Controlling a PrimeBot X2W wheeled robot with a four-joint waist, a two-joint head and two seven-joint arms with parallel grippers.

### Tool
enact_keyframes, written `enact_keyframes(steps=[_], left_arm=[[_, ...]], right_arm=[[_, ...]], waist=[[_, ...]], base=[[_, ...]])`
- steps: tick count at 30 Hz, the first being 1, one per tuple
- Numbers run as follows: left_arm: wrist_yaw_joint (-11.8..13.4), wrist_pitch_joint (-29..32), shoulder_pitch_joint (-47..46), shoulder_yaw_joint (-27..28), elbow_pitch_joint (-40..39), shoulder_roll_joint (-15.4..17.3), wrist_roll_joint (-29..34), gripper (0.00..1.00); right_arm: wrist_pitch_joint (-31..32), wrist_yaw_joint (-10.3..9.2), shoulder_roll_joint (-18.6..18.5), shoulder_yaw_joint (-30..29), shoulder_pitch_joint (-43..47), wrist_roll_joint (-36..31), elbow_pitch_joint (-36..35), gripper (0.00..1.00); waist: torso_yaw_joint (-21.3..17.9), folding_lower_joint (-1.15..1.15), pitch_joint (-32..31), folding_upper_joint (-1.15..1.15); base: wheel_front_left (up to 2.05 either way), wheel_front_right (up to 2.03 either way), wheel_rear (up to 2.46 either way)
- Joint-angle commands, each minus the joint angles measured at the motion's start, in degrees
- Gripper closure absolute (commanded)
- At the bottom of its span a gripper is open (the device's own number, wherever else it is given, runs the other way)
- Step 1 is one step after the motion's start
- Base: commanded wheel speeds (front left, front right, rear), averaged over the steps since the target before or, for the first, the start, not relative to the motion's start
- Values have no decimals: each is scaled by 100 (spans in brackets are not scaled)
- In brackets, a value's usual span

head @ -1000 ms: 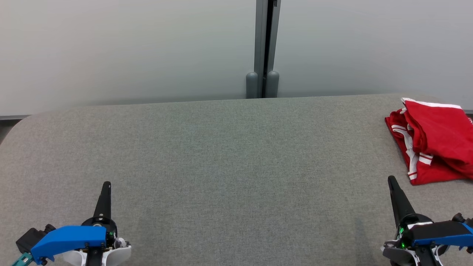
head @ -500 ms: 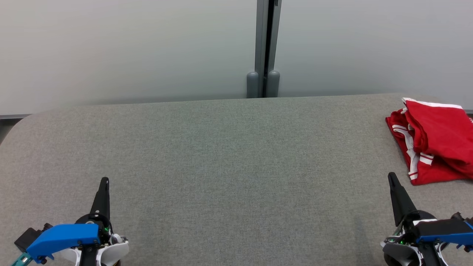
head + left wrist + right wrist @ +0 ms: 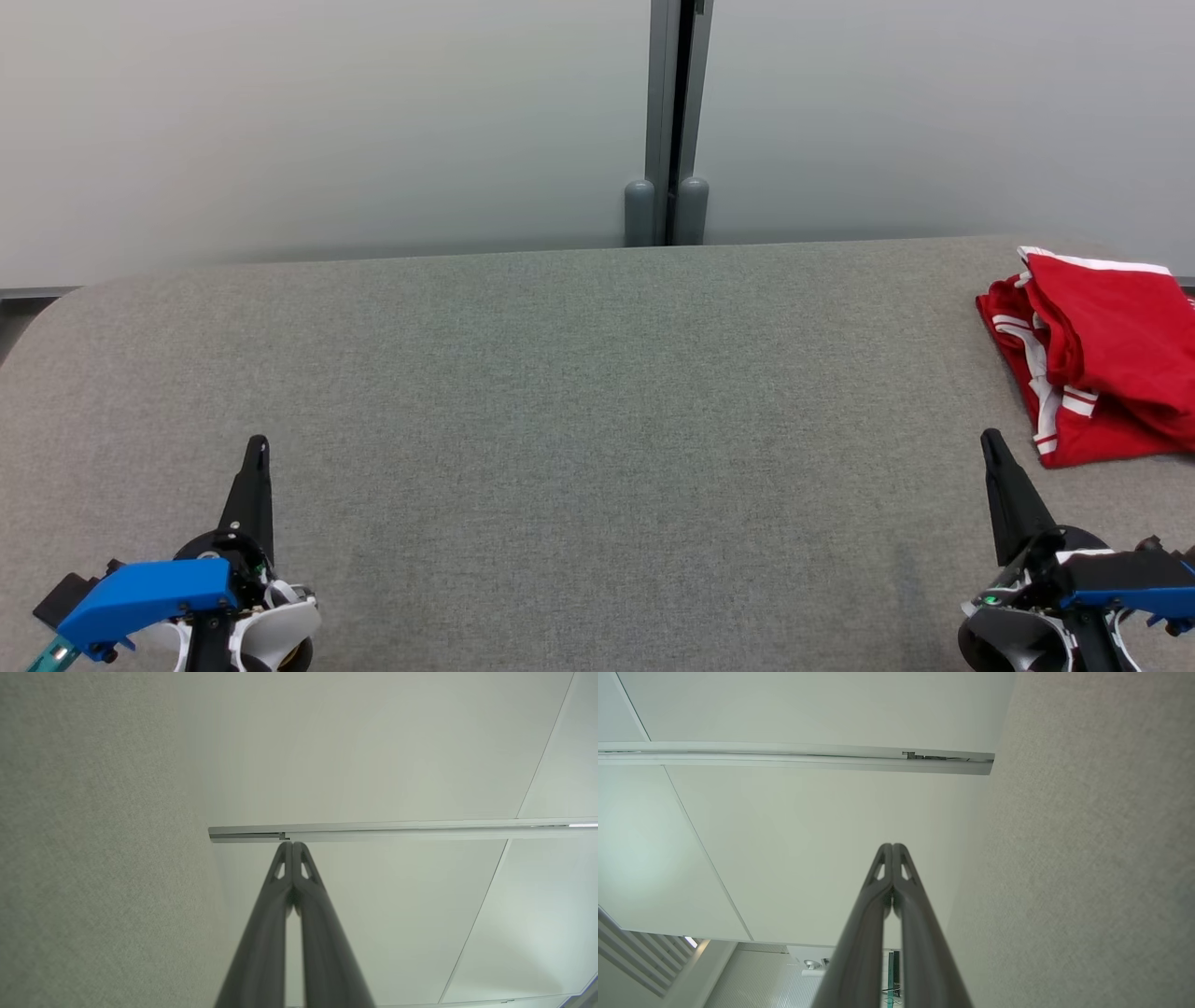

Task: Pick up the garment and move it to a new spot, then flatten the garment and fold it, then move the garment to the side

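A red garment with white stripes lies folded at the far right of the grey fabric table. My left gripper hovers over the table's near left, its fingers pressed together and empty; the left wrist view shows the same closed tips of that gripper. At the near right my right gripper is shut and empty too, just below and left of the garment without touching it. The right wrist view shows its tips closed.
A pale wall with a grey vertical post stands behind the table's far edge. The table's rounded left corner is in view. The garment reaches the right border of the head view.
Both grippers have risen slightly, the left one also drifting left. The garment has not moved.
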Motion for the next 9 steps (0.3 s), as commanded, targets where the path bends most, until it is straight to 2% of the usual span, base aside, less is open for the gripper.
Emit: enact_keyframes(steps=[1,9], left_arm=[[-62,31,-76,21,-40,-17,-91,100],[-54,53,-74,37,-42,-23,-138,100]], right_arm=[[27,2,-46,-19,-79,104,13,100],[37,2,-46,-20,-88,159,16,100]], waist=[[1,0,1,0],[2,0,2,0]], base=[[0,0,0],[0,0,0]])
